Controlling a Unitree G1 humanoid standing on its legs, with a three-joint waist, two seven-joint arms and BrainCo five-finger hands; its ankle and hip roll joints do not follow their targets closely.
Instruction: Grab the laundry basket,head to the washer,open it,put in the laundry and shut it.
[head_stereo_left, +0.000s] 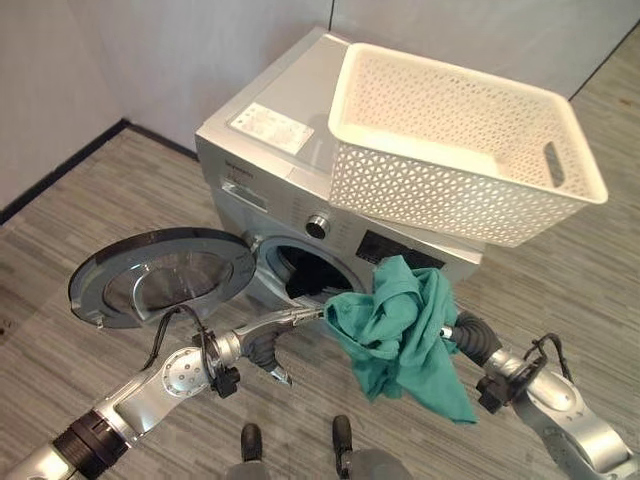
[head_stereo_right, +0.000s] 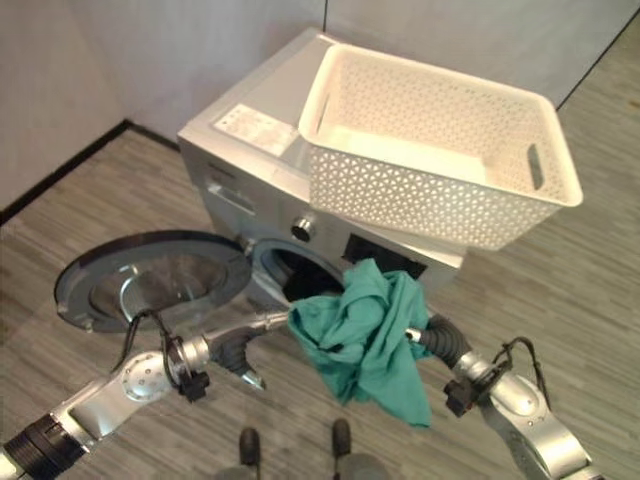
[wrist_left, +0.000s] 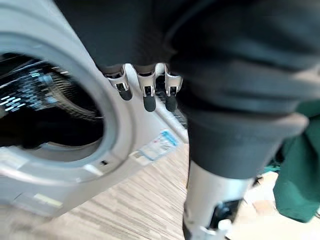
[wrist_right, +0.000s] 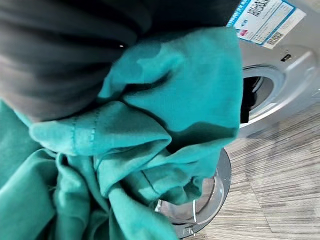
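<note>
**Green Cloth Hangs at the Washer's Open Mouth**

A teal-green cloth (head_stereo_left: 400, 335), bunched and creased, hangs from the robot's right hand (head_stereo_left: 452, 333), whose fingers are buried in the folds, so how they close on it cannot be made out. The bundle's long axis runs up and down: its gathered top rises just above the hand and a loose tail drops below it toward the floor (head_stereo_left: 90, 210). It sits directly in front of the drum opening (head_stereo_left: 305, 280) of the silver front-loading washing machine (head_stereo_left: 265, 160), not yet inside.

The fabric looks light and limp; it will likely sag, trail and snag on the door rim rather than slide in cleanly. The bunched upper part by the hand seems the best hold, with the hanging tail needing to be fed in after it.

On the far side of the cloth from the right hand, the left hand (head_stereo_left: 268, 350) reaches in toward the opening; its wrist view shows fingers (wrist_left: 145, 92) fairly straight and relaxed, holding nothing, close to the opening's grey rim. Beyond the left hand, the round door (head_stereo_left: 165, 272) stands swung fully open. Above both hands, the cream perforated laundry basket (head_stereo_left: 450, 190) rests on the washer's top and appears empty. Loading looks to be the step in hand; shutting the door remains.
</note>
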